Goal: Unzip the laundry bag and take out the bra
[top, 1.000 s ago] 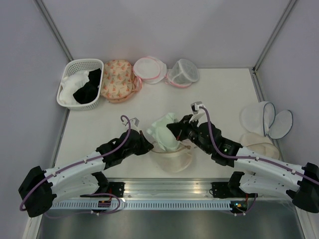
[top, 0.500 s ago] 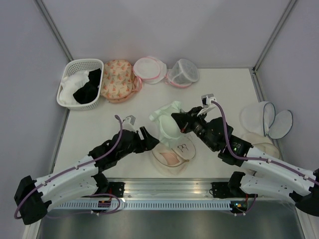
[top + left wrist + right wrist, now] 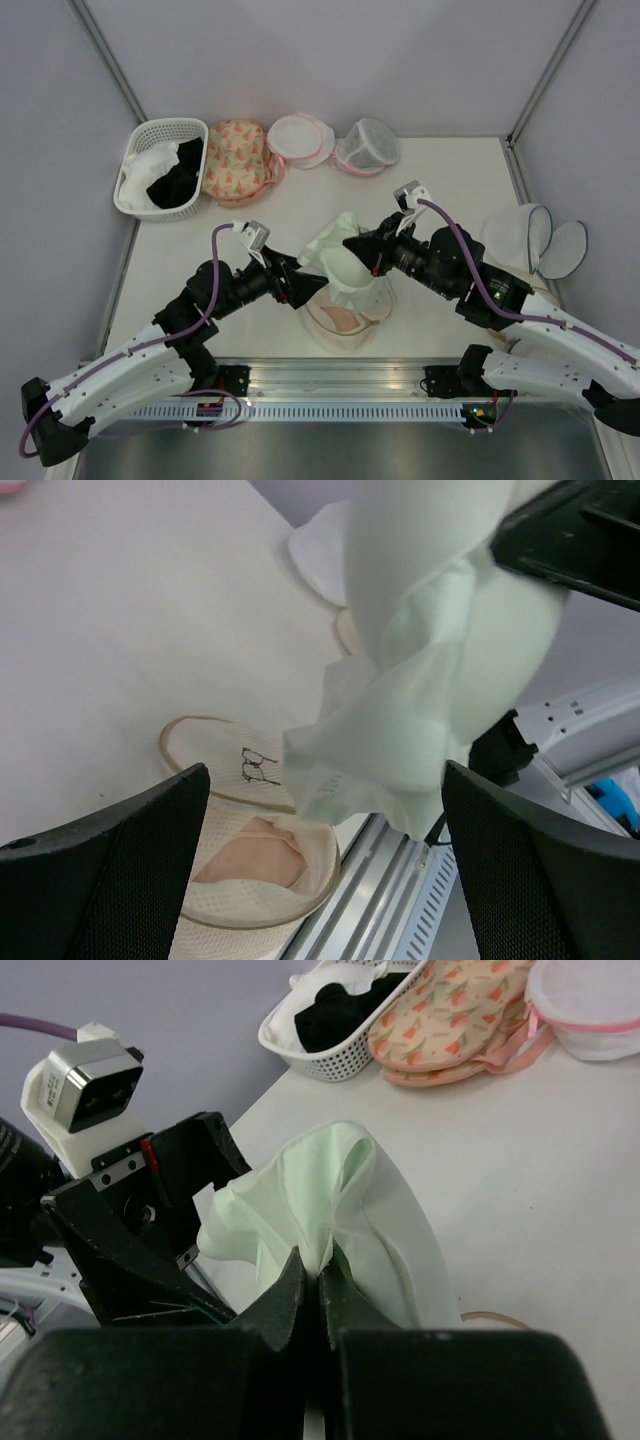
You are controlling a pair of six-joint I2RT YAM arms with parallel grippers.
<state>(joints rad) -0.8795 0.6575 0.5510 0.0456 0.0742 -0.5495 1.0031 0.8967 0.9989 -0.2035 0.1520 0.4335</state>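
Grip: right gripper [image 3: 320, 1272] is clenched on a fold of the pale green bra [image 3: 350, 1195], which is held up at frame centre in the top view. Left gripper [image 3: 303, 284] is seen spread wide, nothing in it, just left of that cloth. The laundry bag [image 3: 322, 322] is found unzipped directly below both, at lower centre. Something else [image 3: 250, 855], pink-peach, is seen inside it. Its long axis cannot be told, most of it being hidden. The free left arm is judged nearer. The hanging garment is judged to block a reach from above. A basket [image 3: 160, 168] and other bags [image 3: 300, 140] are lined along the upper left, well apart.
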